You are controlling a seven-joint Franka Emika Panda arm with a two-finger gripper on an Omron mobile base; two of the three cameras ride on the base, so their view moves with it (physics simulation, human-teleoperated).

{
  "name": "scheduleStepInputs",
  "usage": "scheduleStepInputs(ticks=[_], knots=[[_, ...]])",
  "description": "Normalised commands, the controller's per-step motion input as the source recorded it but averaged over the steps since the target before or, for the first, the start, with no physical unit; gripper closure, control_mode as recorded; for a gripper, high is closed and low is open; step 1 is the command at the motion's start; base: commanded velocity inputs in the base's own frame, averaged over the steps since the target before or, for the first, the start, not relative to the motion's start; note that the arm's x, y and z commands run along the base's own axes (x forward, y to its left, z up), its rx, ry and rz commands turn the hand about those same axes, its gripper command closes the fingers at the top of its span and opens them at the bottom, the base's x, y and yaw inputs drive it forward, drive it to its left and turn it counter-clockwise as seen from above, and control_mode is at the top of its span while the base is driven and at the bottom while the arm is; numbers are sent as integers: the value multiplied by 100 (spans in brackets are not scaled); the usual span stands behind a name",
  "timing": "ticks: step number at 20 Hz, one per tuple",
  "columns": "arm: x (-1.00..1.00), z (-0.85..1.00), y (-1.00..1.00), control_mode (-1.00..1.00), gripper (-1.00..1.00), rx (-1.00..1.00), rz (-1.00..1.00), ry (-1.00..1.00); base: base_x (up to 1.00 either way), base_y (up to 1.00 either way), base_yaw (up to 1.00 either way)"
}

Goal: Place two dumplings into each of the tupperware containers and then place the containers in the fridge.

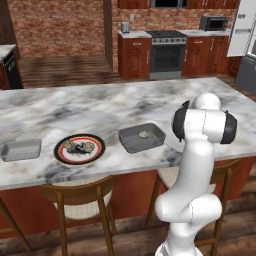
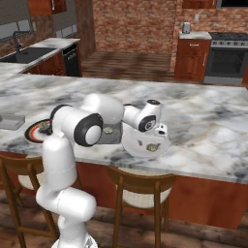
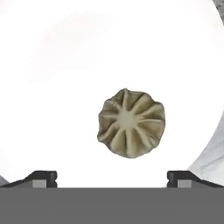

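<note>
The marble surface carries a black red-rimmed plate with dumplings on it, a larger tupperware container holding one dumpling, a smaller tub far left, and a white plate. The tool hangs above the white plate with its jaws spread wide (gripping nothing), over a pleated dumpling.

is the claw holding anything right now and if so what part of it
Nothing is held. The claw is open, its tips set wide apart, with a pleated dumpling lying loose on a white plate in front of it, untouched.
</note>
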Motion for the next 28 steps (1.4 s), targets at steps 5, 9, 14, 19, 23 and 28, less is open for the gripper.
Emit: scheduleStepInputs(ticks=[5, 9, 14, 19, 23, 28], knots=[[1, -29, -33, -100, -100, -1, 0, 0, 0, 0, 0], [24, -9, 0, -100, -100, 0, 0, 0, 0, 0, 0], [36, -1, 0, -100, -100, 0, 0, 0, 0, 0, 0], [23, -4, 0, -100, -100, 0, 0, 0, 0, 0, 0], [3, -15, 0, -100, -100, 0, 0, 0, 0, 0, 0], [-14, -20, 0, -100, -100, 0, 0, 0, 0, 0, 0]])
